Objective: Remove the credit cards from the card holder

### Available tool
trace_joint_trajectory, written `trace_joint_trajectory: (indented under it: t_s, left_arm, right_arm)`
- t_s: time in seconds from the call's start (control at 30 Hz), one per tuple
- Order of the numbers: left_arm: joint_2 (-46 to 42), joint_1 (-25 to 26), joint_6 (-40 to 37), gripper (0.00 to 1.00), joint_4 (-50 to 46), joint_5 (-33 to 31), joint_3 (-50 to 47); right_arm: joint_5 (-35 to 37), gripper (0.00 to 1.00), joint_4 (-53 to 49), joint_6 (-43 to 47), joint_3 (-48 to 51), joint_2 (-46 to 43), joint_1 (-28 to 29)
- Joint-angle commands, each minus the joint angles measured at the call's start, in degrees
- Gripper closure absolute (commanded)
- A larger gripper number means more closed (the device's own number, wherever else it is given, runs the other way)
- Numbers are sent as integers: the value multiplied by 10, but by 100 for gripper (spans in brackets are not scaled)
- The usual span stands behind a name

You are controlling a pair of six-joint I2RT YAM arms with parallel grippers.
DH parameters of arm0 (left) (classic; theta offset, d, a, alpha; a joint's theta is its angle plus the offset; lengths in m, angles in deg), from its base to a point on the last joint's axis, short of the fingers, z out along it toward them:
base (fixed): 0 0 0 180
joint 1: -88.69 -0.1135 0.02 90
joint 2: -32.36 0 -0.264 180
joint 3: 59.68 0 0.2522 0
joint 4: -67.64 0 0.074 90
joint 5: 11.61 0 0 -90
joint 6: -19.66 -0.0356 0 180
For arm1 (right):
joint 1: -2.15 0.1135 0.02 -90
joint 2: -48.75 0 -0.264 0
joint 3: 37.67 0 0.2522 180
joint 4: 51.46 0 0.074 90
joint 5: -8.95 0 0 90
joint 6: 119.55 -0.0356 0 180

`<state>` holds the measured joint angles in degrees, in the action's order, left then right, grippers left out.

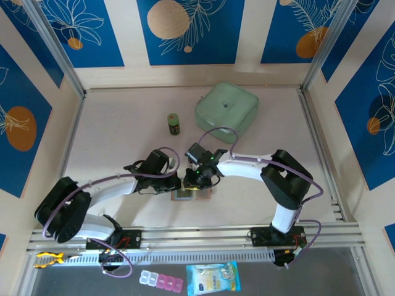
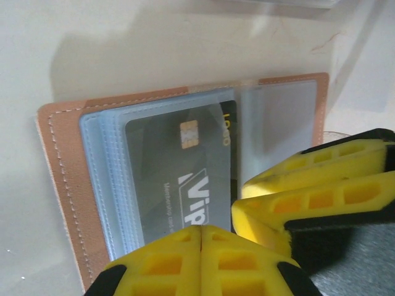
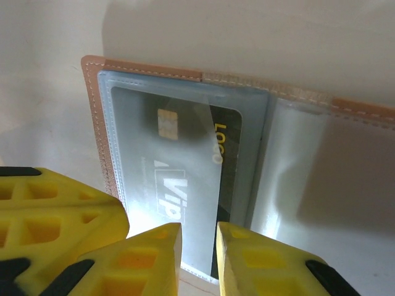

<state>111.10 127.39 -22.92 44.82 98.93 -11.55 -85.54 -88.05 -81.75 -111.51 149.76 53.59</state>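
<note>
At the near edge of the table, the card sits in the holder, long axis toward my right end effector, narrowly parted, empty; left end effector closed, empty.

My right gripper has matt plastic fingers; the card holder is stitched leather with glossy clear plastic pockets.

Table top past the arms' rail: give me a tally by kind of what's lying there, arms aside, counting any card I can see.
Mint-green zip case: 1
Small green jar: 1
Open card holder: 1
Grey card showing in its pocket: 1 (any behind it are hidden)
Total: 4
</note>
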Motion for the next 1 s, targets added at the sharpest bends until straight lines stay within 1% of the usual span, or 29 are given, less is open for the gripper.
trace_joint_trajectory:
  t_s: [0.0, 0.23, 0.53, 0.97]
  left_arm:
    - [18, -7, -16, 97, -7, 4, 1]
    - [24, -8, -25, 100, -20, 2, 3]
    - [27, -10, -31, 100, -29, 0, 2]
    - [19, -9, -28, 100, -34, -2, -2]
  right_arm:
    - [-5, 77, -3, -4, -18, 9, 2]
    - [-2, 77, 3, -7, -14, 16, -1]
    - [-5, 77, 8, -9, -8, 27, -3]
    - [22, 76, -28, -3, -11, 15, -3]
